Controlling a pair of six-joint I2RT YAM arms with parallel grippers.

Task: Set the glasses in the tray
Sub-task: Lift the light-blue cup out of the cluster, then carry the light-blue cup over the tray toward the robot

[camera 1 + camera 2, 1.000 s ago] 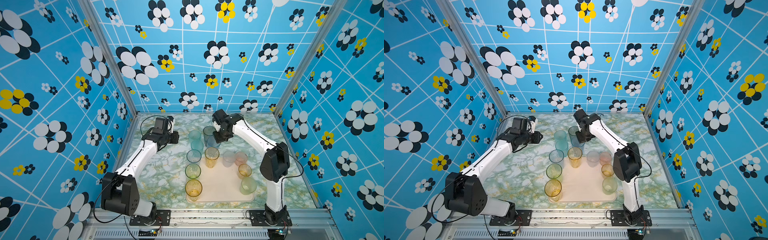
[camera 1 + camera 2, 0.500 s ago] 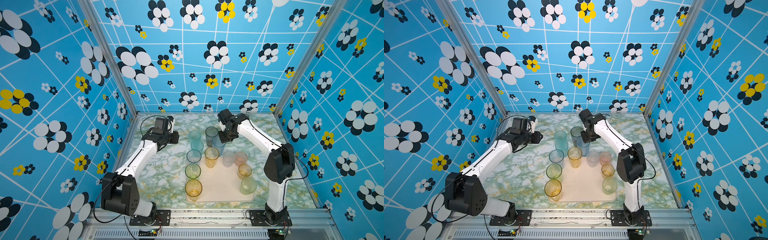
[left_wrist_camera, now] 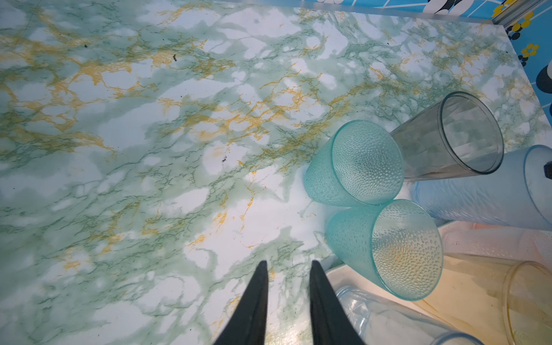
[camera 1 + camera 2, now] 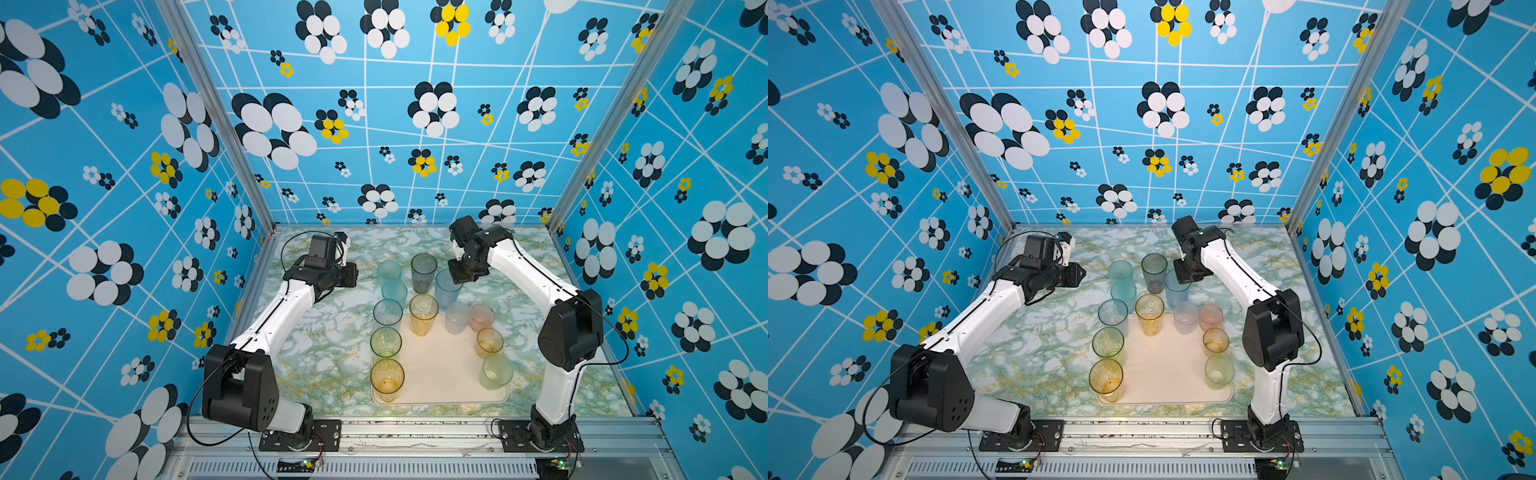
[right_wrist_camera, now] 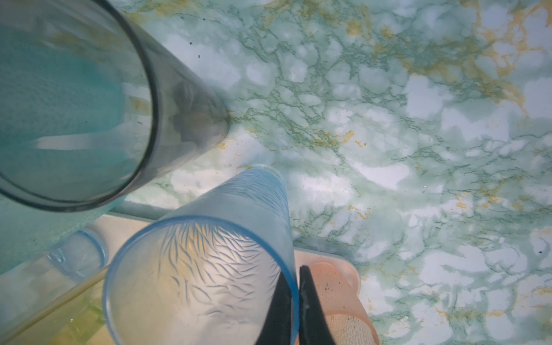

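My right gripper [image 4: 457,275] [image 5: 297,286] is shut on the rim of a tall blue glass [image 4: 448,291] [image 5: 209,268], one finger inside and one outside. That glass is just behind the far edge of the cream tray [image 4: 440,374] [image 4: 1167,374]. A grey glass [image 4: 424,272] and two teal glasses [image 4: 389,272] [image 3: 355,164] stand on the marble beside it. Several other glasses ring the tray, among them amber [image 4: 423,313], green [image 4: 385,343], pink [image 4: 482,316] and pale green [image 4: 495,372]. My left gripper [image 4: 353,274] [image 3: 286,265] is open and empty over bare marble, left of the teal glasses.
The marble table [image 4: 324,357] is walled in by blue flowered panels on three sides. Both arm bases sit on the metal rail [image 4: 415,432] at the front. Glasses stand close together along the tray's left and far sides.
The right gripper has carried the blue glass to the right, away from the grey glass, and slightly nearer the tray. The left arm has not moved.
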